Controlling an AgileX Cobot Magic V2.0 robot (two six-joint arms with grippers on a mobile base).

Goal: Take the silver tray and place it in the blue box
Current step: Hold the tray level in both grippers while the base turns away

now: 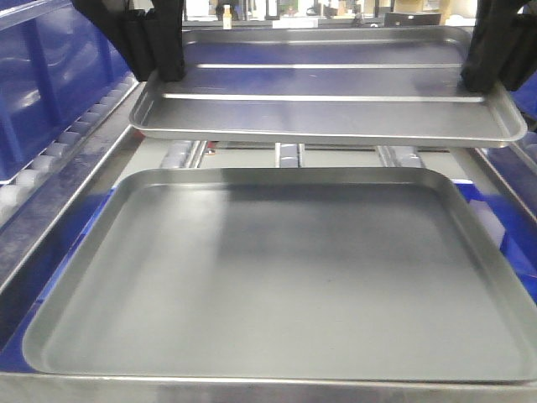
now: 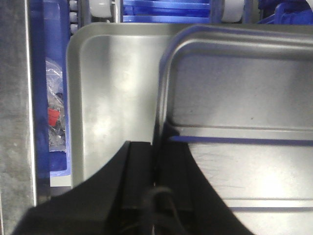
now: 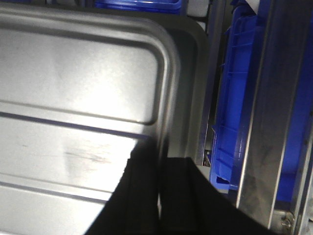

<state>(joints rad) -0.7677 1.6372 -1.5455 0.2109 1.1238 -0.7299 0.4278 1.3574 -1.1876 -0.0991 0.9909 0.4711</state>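
The silver tray hangs in the air, roughly level, its two long ridges running side to side, held up at both short ends. The left gripper has its black jaws closed over the tray's left rim, one finger outside the rolled edge and the other inside on the tray floor. The right gripper pinches the right rim the same way, jaws clamped on the edge near the rounded corner. Below the lifted tray and nearer the camera lies the larger dull grey tray, flat, with a gap of air between the two; the left wrist view looks down past the silver tray's corner onto the grey one. Blue plastic shows under the grey tray at its corners, and in the left wrist view a clear bag with something red inside lies in that blue space beside it. The blue box, with ribs on its side, stands off to the left beyond a row of white rollers, and the silver tray is apart from it, not inside it. On the right a steel rail runs beside more blue plastic
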